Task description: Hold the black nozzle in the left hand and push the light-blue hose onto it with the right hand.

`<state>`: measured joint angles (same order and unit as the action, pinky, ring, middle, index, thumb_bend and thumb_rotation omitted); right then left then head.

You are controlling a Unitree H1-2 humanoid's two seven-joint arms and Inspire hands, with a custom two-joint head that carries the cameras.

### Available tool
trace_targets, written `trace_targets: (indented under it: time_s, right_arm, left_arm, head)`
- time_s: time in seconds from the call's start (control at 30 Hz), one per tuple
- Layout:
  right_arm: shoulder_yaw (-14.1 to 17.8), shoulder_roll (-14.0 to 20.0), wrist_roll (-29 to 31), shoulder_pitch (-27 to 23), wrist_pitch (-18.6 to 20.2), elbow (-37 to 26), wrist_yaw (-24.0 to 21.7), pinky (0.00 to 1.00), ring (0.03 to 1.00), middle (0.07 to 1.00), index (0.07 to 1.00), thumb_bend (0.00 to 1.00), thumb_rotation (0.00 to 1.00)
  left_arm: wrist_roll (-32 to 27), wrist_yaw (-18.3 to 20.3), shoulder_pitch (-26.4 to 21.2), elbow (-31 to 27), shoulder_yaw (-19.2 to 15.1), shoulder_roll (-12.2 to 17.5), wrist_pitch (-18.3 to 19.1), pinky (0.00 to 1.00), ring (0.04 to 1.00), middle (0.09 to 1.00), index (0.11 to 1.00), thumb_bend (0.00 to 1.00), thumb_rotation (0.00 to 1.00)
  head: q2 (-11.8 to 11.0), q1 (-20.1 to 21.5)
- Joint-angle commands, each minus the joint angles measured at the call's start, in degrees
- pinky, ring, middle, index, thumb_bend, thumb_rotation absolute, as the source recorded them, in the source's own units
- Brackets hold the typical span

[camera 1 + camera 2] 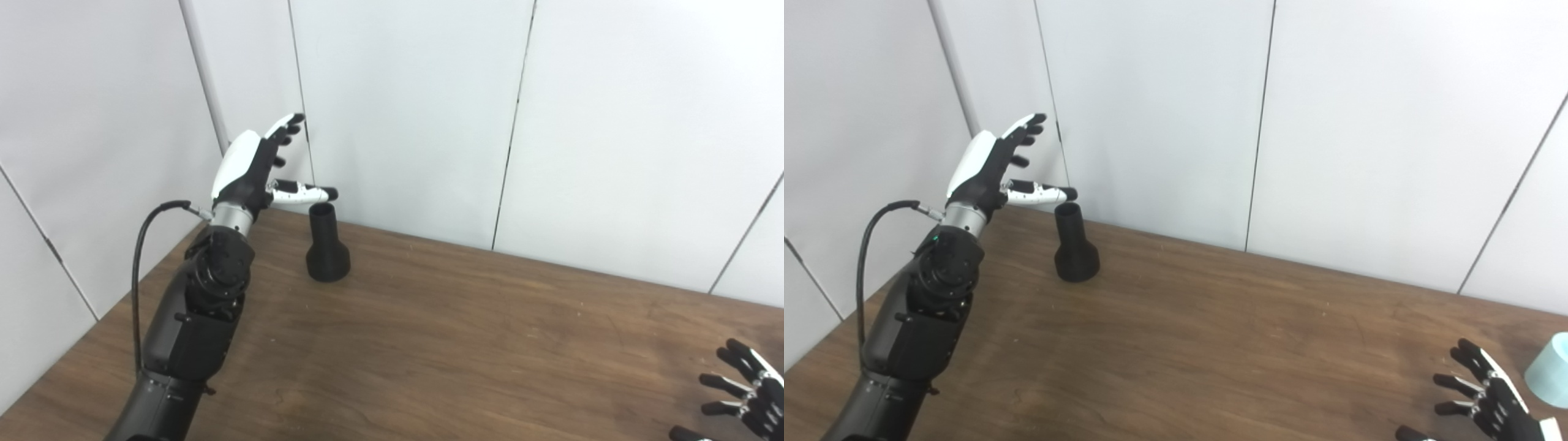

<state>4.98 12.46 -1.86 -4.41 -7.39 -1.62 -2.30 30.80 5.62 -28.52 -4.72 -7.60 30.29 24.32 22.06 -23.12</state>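
Observation:
The black nozzle (327, 245) stands upright on the wooden table (465, 331), wide base down, near the back left corner; it also shows in the right eye view (1075, 244). My left hand (260, 165) is open and raised just left of and above the nozzle, thumb reaching over its top, not touching it. My right hand (1482, 398) is open and empty, low at the bottom right. The light-blue hose (1549, 370) shows only as a rounded end at the right edge of the right eye view, just right of my right hand.
White wall panels (404, 110) stand close behind the table's back edge and along its left side. A black cable (144, 245) loops off my left forearm.

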Motion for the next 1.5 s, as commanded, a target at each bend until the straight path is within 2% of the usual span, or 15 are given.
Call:
trace_targets:
  time_s: [0.0,0.13,0.2,0.4,0.47,0.6,0.83,1.1,1.37,1.47]
  right_arm:
    - [0.6,0.5,0.5,-1.8,-2.0,-1.1,0.2,0.53,0.717,0.864,0.878,0.68,0.00]
    - [0.6,0.5,0.3,-1.9,-2.0,-1.2,0.2,0.54,0.717,0.863,0.877,0.68,0.00]
    - [0.5,0.5,0.1,-1.7,-1.7,-1.6,0.3,0.53,0.715,0.862,0.876,0.68,0.00]
    - [0.6,0.7,0.1,-1.6,-1.6,-1.8,0.2,0.53,0.706,0.858,0.872,0.68,0.00]
    - [0.6,0.7,0.0,-1.6,-1.6,-1.7,0.2,0.53,0.703,0.857,0.871,0.68,0.00]
    - [0.8,0.7,0.2,-1.4,-1.6,-2.1,0.2,0.52,0.693,0.853,0.867,0.69,0.00]
    - [1.1,0.7,-0.3,-1.1,-1.5,-2.9,0.5,0.51,0.677,0.844,0.859,0.70,0.01]
    - [1.3,0.7,-0.8,-0.8,-1.3,-3.5,0.6,0.51,0.674,0.841,0.854,0.70,0.01]
    - [1.4,0.6,-0.7,-0.6,-1.2,-3.7,0.5,0.52,0.675,0.843,0.855,0.70,0.01]
    - [1.4,0.5,-0.6,-0.4,-1.1,-4.0,0.4,0.52,0.674,0.842,0.855,0.70,0.01]
  left_arm:
    - [2.7,0.2,-2.6,-0.9,0.2,2.3,2.1,0.82,0.937,0.913,0.922,0.83,0.27]
    - [6.8,3.8,-2.6,-0.2,-1.7,0.5,2.6,0.87,0.946,0.922,0.938,0.91,0.32]
    - [7.7,5.3,-2.5,0.5,-2.6,-0.1,2.6,0.97,0.957,0.929,0.949,0.93,0.33]
    - [8.4,7.4,-1.9,1.0,-3.6,-1.3,2.6,1.00,0.981,0.944,0.956,0.93,0.32]
    - [8.6,7.3,-1.5,1.9,-3.2,-1.3,2.6,1.00,0.988,0.946,0.957,0.93,0.32]
    - [9.4,6.8,-1.0,4.9,-1.8,-1.4,2.6,1.00,1.000,0.954,0.887,0.94,0.33]
    - [9.8,6.5,-0.8,8.4,-1.4,-2.5,2.6,1.00,1.000,0.956,0.904,0.94,0.32]
    - [10.7,5.8,-1.1,11.4,-0.6,-3.2,2.6,1.00,1.000,0.937,0.884,0.93,0.31]
    - [9.3,3.7,-1.0,14.8,1.0,-3.6,2.5,1.00,1.000,0.934,0.885,0.92,0.31]
    - [7.9,2.8,-0.8,16.5,2.0,-3.6,2.3,1.00,1.000,0.936,0.852,0.91,0.30]
  head:
    - [0.0,0.1]
    - [0.2,0.1]
    - [0.3,0.2]
    - [0.6,0.4]
    - [0.7,0.7]
    - [0.9,0.9]
    - [1.7,1.2]
    - [2.2,1.5]
    - [2.8,1.9]
    - [3.0,2.1]
